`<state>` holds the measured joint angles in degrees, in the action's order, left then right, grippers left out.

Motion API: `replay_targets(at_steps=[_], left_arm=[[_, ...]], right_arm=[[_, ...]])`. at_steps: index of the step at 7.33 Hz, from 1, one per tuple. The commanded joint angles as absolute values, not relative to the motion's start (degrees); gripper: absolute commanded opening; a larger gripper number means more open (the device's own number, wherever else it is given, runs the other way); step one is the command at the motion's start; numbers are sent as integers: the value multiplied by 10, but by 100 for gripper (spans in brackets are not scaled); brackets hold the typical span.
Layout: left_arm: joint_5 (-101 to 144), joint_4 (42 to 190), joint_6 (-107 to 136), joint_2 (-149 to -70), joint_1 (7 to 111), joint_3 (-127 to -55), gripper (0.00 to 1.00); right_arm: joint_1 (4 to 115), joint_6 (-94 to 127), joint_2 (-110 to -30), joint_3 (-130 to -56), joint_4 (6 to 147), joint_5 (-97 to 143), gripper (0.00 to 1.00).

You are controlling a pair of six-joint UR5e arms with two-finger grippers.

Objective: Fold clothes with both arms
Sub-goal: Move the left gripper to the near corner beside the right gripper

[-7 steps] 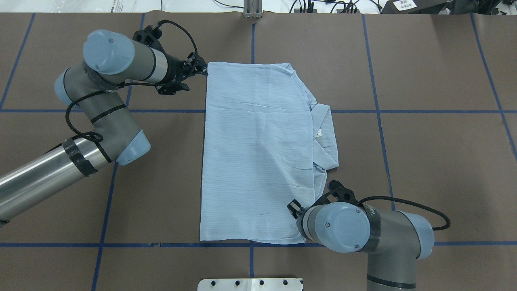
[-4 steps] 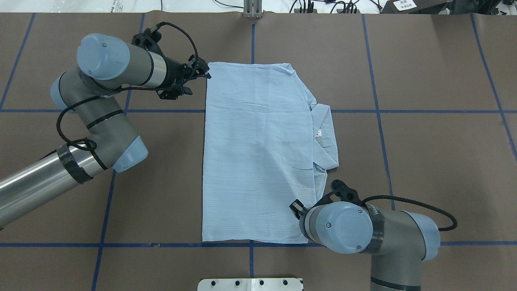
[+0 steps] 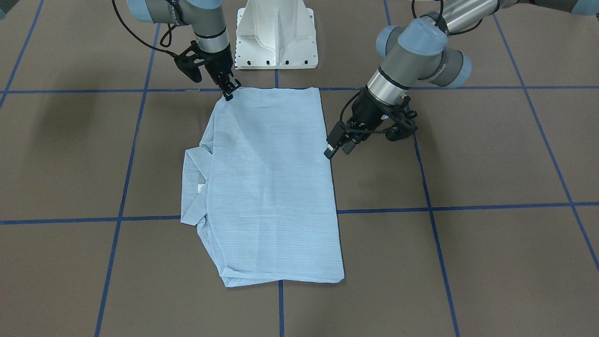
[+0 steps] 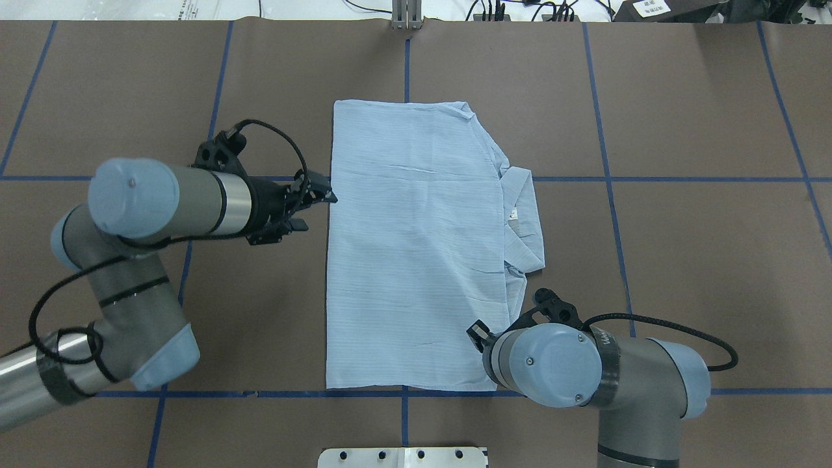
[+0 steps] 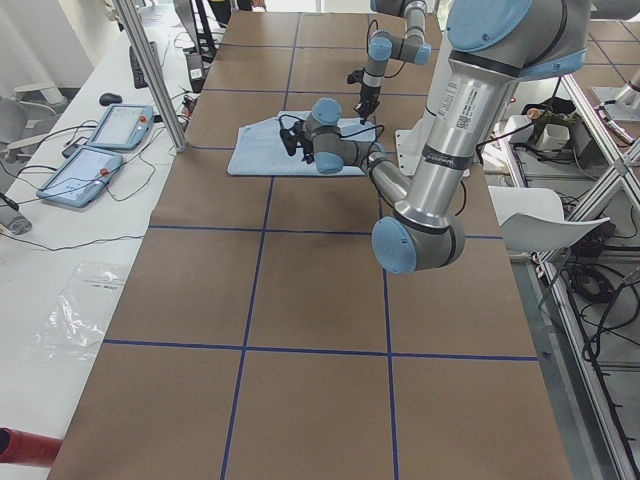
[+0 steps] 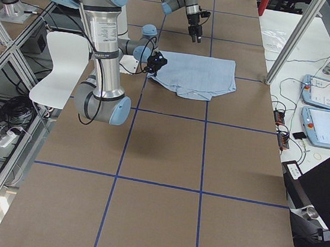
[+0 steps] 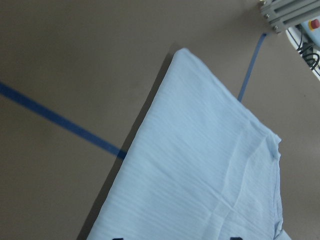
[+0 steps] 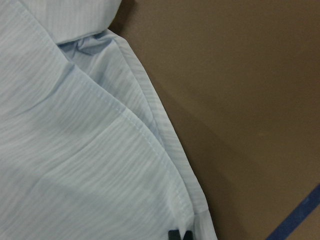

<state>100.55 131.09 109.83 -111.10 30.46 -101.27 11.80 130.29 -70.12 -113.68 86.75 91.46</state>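
The pale blue striped shirt [image 4: 416, 247] lies folded into a flat rectangle in the middle of the table, its collar [image 4: 523, 221] sticking out on the right side. My left gripper [image 4: 327, 194] is open and empty, just off the shirt's left edge about halfway along; it also shows in the front-facing view [image 3: 336, 150]. My right gripper [image 3: 229, 92] is at the shirt's near right corner, with its fingertips [image 8: 180, 235] together on the hem there. In the overhead view the right wrist hides that gripper.
The white pedestal base [image 3: 276, 42] stands at the table's near edge behind the shirt. Blue tape lines [image 4: 608, 179] cross the brown table cover. A metal post [image 4: 406, 16] stands at the far edge. Tablets [image 5: 120, 125] lie on a side bench.
My left arm has left the shirt's far left corner and moved back toward the robot along the left edge, gripper open. The right arm has hardly moved.
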Motion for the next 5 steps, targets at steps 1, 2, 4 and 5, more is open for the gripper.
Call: replay_targets(at_steps=[1, 2, 4, 5], left_arm=[[890, 1251, 1162, -1074, 168, -1064, 76], [876, 1236, 1200, -1073, 134, -1073, 76], [837, 1223, 1208, -1072, 91, -1073, 72], [837, 1222, 1212, -1071, 87, -1073, 71]], right_arm=[[119, 1303, -702, -1141, 867, 915, 0], [119, 1303, -701, -1142, 867, 915, 0], [119, 1303, -702, -1145, 867, 915, 0], [119, 1303, -702, -1145, 867, 915, 0]])
